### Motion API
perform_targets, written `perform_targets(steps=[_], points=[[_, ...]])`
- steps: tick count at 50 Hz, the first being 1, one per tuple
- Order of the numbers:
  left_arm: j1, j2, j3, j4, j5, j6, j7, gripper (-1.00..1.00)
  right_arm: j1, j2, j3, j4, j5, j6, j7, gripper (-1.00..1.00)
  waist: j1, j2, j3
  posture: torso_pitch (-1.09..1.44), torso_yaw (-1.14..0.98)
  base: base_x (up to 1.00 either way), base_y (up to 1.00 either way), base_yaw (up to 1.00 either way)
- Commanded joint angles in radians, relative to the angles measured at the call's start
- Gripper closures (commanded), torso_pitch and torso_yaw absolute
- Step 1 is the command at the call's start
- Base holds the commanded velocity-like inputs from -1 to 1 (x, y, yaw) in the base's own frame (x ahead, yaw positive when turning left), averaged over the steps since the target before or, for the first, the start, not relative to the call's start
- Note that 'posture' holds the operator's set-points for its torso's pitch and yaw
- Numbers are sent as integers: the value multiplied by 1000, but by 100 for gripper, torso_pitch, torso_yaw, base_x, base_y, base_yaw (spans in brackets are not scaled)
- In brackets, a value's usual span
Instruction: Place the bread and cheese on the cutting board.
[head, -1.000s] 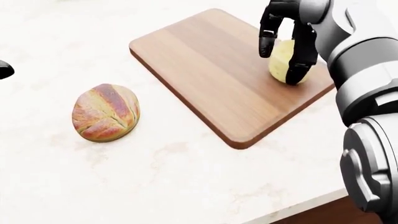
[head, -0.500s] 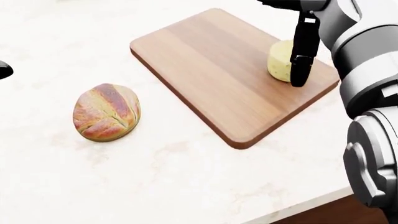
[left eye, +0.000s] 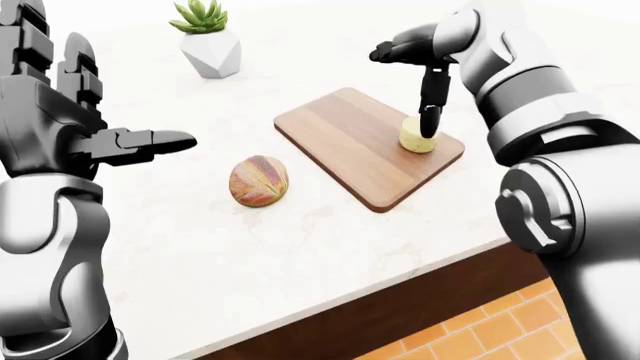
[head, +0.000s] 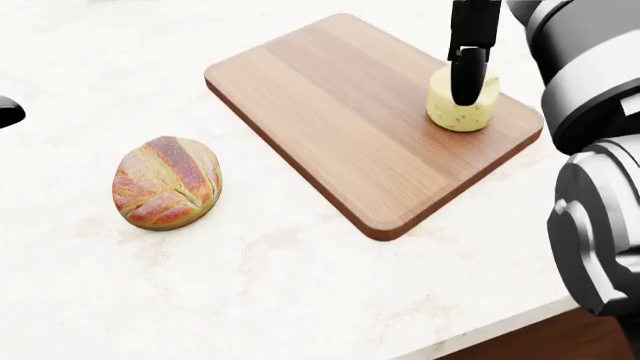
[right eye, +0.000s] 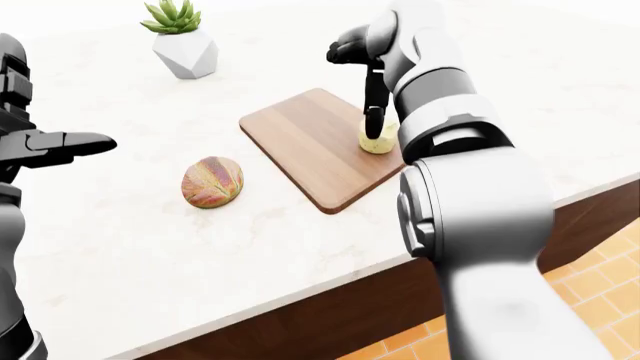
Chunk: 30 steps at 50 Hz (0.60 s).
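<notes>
A round crusty bread loaf (head: 167, 182) lies on the pale counter, left of the wooden cutting board (head: 340, 112). A pale yellow cheese round (head: 466, 107) stands on the board's right end. My right hand (left eye: 415, 71) hovers above the cheese, open, with one finger (head: 467, 75) hanging down in front of it and the others spread away. My left hand (left eye: 125, 142) is raised at the left of the left-eye view, open and flat, well above and left of the bread.
A small green succulent in a white faceted pot (left eye: 210, 46) stands at the top of the counter. The counter's edge (left eye: 400, 270) runs diagonally below, with dark cabinet and orange tiled floor (left eye: 480, 337) under it.
My right hand has let go of the cheese and risen off it, fingers spreading. The cheese stays on the board. The bread has not moved.
</notes>
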Motion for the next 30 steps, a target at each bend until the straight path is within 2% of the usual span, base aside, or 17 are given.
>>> perform_targets(steps=[1, 30], points=[[-27, 17, 13, -24, 2, -24, 3, -100, -45, -4, -3, -36, 6, -16, -11, -100, 0, 3, -27, 0, 0, 0, 0, 0], [-24, 33, 30, -28, -16, -22, 9, -100, -96, 142, -3, -38, 75, -111, -15, -100, -5, 14, -24, 0, 0, 0, 0, 0]])
